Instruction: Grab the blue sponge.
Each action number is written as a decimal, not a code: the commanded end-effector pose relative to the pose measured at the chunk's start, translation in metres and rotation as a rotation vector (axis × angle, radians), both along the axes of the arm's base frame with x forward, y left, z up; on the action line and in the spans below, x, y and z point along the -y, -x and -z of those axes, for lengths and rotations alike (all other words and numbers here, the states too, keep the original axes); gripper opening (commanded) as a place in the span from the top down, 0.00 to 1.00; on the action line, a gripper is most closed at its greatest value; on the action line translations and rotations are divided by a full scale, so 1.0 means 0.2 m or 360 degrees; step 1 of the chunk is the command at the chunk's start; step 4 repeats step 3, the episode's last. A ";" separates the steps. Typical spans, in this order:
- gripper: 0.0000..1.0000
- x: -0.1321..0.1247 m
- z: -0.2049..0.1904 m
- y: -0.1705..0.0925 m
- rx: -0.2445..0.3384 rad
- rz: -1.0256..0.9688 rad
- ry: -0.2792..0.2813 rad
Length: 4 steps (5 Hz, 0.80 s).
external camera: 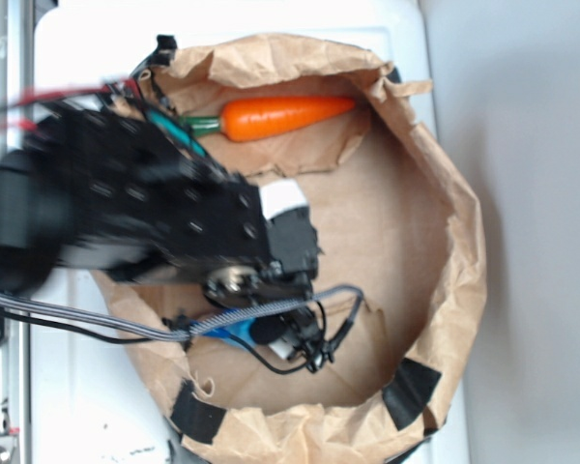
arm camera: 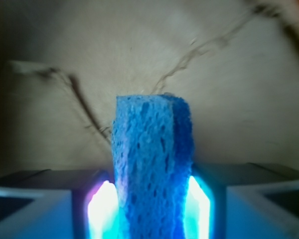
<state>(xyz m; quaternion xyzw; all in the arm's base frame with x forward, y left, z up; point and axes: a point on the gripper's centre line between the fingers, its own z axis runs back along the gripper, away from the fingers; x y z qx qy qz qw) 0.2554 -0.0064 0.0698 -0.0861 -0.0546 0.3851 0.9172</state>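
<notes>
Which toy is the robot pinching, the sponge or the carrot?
The blue sponge: the gripper squeezes it. The orange carrot lies apart on the brown paper.

Exterior light: bright, even; white table (external camera: 522, 145) nearly washed out.
Exterior blur: arm (external camera: 126, 208) motion-smeared; carrot (external camera: 280, 116) sharper.
Wrist light: dim backdrop; cyan-white glare flanks the blue sponge (arm camera: 152, 169).
Wrist focus: sponge pores crisp, paper (arm camera: 229, 74) soft.
</notes>
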 end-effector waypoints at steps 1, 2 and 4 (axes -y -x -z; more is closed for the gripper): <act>1.00 -0.21 -0.46 0.06 0.0266 -0.0239 -0.0132; 1.00 -0.23 -0.53 0.12 0.0338 -0.0224 -0.0161; 0.16 -0.18 -0.46 0.16 0.0688 -0.0198 -0.0465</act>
